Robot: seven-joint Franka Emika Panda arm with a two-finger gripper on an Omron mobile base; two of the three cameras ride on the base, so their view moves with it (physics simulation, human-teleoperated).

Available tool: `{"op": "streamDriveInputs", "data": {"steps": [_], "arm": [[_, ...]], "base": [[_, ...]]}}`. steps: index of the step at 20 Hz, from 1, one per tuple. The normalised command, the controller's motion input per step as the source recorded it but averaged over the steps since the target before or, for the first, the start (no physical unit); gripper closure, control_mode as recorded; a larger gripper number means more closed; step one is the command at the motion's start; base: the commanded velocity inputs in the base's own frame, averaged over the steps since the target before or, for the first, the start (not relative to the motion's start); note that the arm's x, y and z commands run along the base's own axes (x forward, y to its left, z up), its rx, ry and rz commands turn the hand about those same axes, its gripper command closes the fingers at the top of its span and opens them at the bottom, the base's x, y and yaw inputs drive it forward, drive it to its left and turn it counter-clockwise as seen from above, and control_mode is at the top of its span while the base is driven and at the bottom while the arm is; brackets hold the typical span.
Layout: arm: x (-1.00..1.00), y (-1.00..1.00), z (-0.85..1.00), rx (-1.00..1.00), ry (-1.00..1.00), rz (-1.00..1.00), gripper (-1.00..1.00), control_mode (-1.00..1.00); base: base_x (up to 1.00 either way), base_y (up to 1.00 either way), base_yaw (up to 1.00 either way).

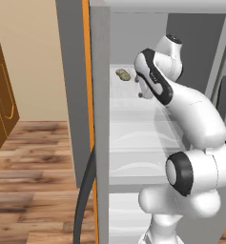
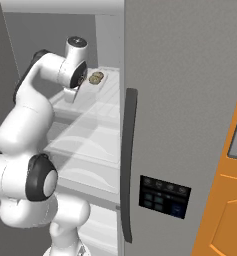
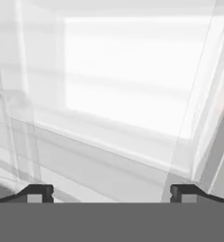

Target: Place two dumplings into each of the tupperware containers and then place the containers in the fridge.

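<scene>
Container under dumplings [image 1: 123, 74] too faint to tell; arm [image 1: 181, 102] hides gripper; fridge [image 2: 180, 100] cut by frame edges.

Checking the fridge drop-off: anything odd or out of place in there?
Nothing spilled or damaged. The dumplings sit as a pair on an upper shelf of the fridge, but the container under them blends into the white shelf, so I can't tell whether it sits straight. The end effector is open, holding nothing.

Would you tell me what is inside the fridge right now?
Inside the fridge, a pair of dumplings rests on an upper white shelf. Their container is too pale to distinguish; the arm covers the shelf's right part.
</scene>
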Motion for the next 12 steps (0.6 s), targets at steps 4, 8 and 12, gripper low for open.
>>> {"op": "streamDriveInputs", "data": {"steps": [4,8,12], "arm": [[-1.0,-0.33,0.37,-0.01,-0.02,0.08,-1.0,-1.0],[-1.0,-0.09,0.04,-0.11,-0.01,0.36,-1.0,-1.0],[-1.0,0.0,-0.06,-0.21,0.0,0.63,-1.0,-1.0]], "base": [[0.0,0.0,0.0],[0.0,0.0,0.0],[0.0,0.0,0.0]]}}
